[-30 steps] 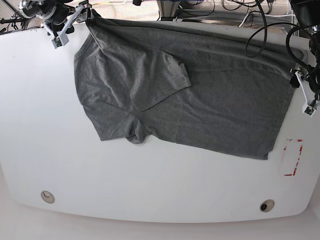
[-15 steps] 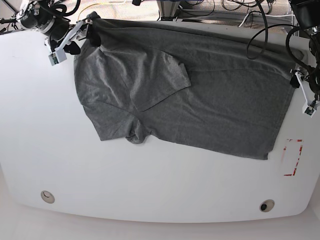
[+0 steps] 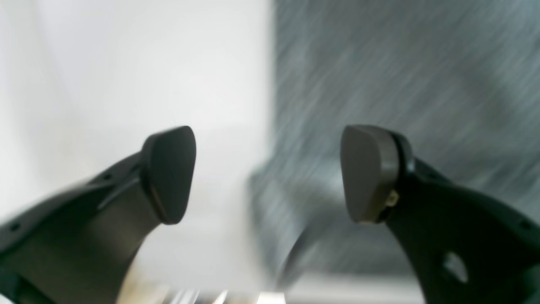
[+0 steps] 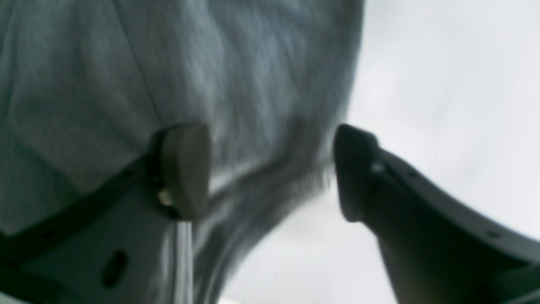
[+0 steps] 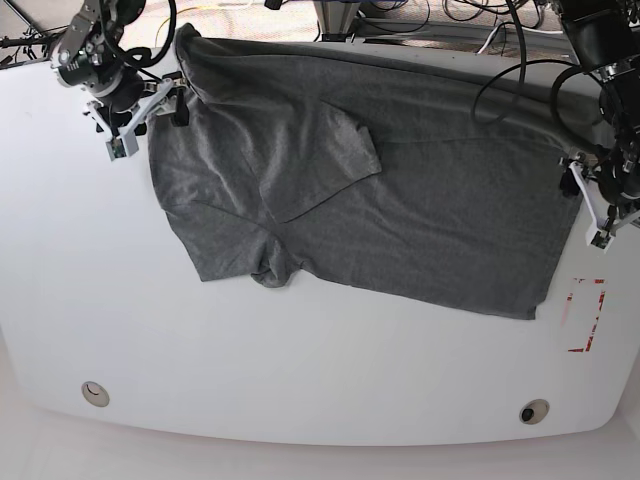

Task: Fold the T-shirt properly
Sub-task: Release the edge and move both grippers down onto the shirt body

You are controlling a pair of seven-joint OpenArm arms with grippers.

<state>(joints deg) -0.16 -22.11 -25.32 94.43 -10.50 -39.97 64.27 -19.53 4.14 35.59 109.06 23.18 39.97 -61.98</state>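
Note:
The dark grey T-shirt (image 5: 400, 200) lies spread across the white table (image 5: 300, 360), with one sleeve (image 5: 300, 160) folded in over its body. My right gripper (image 5: 148, 122) is at the shirt's upper left edge. In the right wrist view it (image 4: 270, 173) stands open astride that edge, one finger (image 4: 185, 169) over the T-shirt (image 4: 211, 63), the other over bare table. My left gripper (image 5: 588, 205) is at the shirt's right edge. In its wrist view it (image 3: 268, 173) is open too, with one finger (image 3: 367, 173) over the T-shirt (image 3: 400, 63).
A red-outlined rectangle (image 5: 585, 315) is marked on the table near the right edge. Two round holes (image 5: 95, 392) (image 5: 533, 411) sit near the front edge. Cables (image 5: 500, 60) and stands crowd the back of the table.
My right gripper has come down from the shirt's top corner to its left edge. My left gripper has moved inward onto the right edge. Both pairs of jaws have narrowed a little.

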